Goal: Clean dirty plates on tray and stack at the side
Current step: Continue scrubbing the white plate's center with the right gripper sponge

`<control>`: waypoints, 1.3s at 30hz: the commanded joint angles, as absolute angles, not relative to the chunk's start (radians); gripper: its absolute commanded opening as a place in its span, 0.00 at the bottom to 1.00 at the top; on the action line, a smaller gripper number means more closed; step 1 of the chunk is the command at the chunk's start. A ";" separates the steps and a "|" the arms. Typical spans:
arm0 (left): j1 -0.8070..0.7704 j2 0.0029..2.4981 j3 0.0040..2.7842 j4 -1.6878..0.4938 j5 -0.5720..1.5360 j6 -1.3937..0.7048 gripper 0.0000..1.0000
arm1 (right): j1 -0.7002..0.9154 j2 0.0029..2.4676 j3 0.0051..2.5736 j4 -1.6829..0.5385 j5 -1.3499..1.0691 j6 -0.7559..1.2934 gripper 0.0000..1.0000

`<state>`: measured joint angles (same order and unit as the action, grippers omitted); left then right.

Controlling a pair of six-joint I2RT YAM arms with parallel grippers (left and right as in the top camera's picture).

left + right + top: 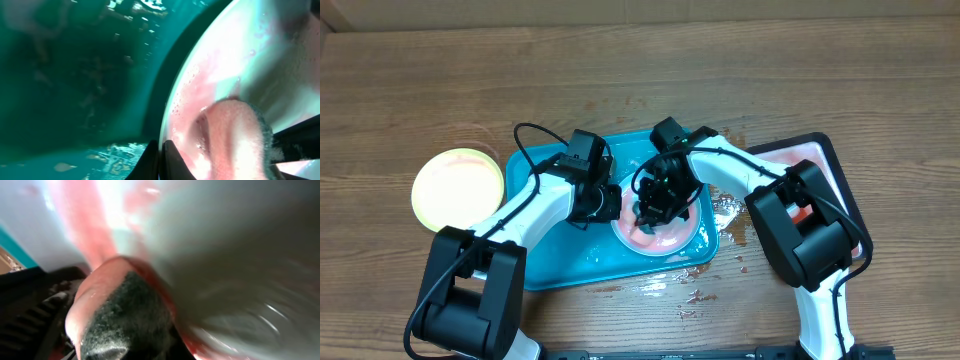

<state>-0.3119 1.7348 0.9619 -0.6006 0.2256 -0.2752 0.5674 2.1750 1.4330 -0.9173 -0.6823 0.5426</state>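
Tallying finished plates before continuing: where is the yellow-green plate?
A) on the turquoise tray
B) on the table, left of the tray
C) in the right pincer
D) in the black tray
B: the yellow-green plate rests on the wooden table, just outside the left end of the tray.

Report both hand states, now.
Left hand: closed, pinching the rim of the pale plate on the tray.
Right hand: closed on a sponge pressed against that plate.
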 commanded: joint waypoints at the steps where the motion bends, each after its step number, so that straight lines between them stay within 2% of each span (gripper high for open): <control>1: -0.313 1.745 0.958 -0.601 0.204 -0.240 0.04 | 0.517 2.241 1.383 -0.978 -0.424 0.550 0.04; 15: -0.313 1.745 0.958 -0.601 0.204 -0.244 0.04 | 0.471 2.186 1.461 -1.083 -0.102 0.553 0.04; 29: -0.313 1.745 0.958 -0.602 0.204 -0.244 0.04 | 0.471 2.173 1.496 -1.061 0.180 0.579 0.04; 39: -0.313 1.745 0.958 -0.605 0.203 -0.244 0.04 | 0.487 2.165 1.574 -1.095 0.146 0.528 0.04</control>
